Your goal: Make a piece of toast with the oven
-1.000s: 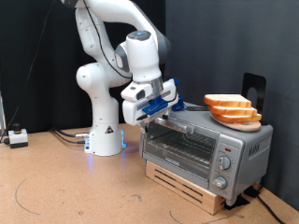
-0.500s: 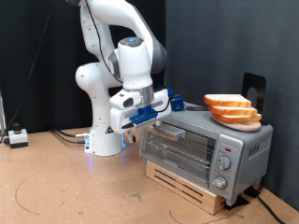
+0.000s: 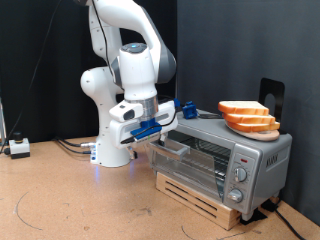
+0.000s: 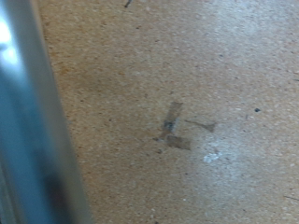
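On the exterior view's right: the oven (image 3: 220, 165), a boxy silver countertop unit, stands on a low wooden slatted stand (image 3: 200, 195) that rests on the brown board table (image 3: 70, 200).
Oven door: the glass door (image 3: 190, 160) is tilted out from the top, partly ajar, with its grey bar handle (image 3: 170, 145) leading outward toward the exterior view's left.
Oven controls: round knobs (image 3: 240, 172) sit in a column on the panel at the oven's right-hand end; no lettering beside them is legible at this size.
Oven top: slices of bread (image 3: 247, 110) lie stacked on a wooden board (image 3: 255, 130) on the oven's roof, in front of a dark upright object (image 3: 271, 98).
Arm: the white Franka arm (image 3: 125, 70) stands on its base at the table's rear, bent down toward the oven's handle.
Gripper: the gripper (image 3: 160, 128), with blue parts, is at the door handle; its fingers are spread, not clasping the bar.
Wrist view: speckled board surface with a dark smudged mark (image 4: 173, 126), and a blurred grey bar (image 4: 33, 121) crossing one side of the picture.
Table edge: a small white box (image 3: 18, 148) with cables lies at the exterior view's far left.
Writing: no brand or label can be read anywhere.
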You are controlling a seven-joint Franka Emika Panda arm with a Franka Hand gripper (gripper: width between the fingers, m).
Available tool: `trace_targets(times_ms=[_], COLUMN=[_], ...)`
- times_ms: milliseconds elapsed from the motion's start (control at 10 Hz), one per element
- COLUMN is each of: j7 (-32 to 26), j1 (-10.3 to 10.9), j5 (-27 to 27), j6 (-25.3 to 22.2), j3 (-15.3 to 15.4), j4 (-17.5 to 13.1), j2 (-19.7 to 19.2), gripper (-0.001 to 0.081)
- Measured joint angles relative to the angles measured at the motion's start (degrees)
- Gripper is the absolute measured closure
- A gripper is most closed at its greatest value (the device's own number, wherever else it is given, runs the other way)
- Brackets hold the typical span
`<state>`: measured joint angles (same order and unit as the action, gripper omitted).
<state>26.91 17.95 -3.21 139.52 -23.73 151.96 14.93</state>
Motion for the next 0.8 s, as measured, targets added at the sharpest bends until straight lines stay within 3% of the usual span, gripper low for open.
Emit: trace_targets(times_ms=[400,800], j7=[1.8,1.3], j1=[-3.5,-4.8], j5=[5.2,3.6], j6=[5.0,8.9], j3=[-0.5,-1.7], j4=[-0.8,-3.3], j2=[-5.6,-12.9], gripper=[-0.0005,-0.0005])
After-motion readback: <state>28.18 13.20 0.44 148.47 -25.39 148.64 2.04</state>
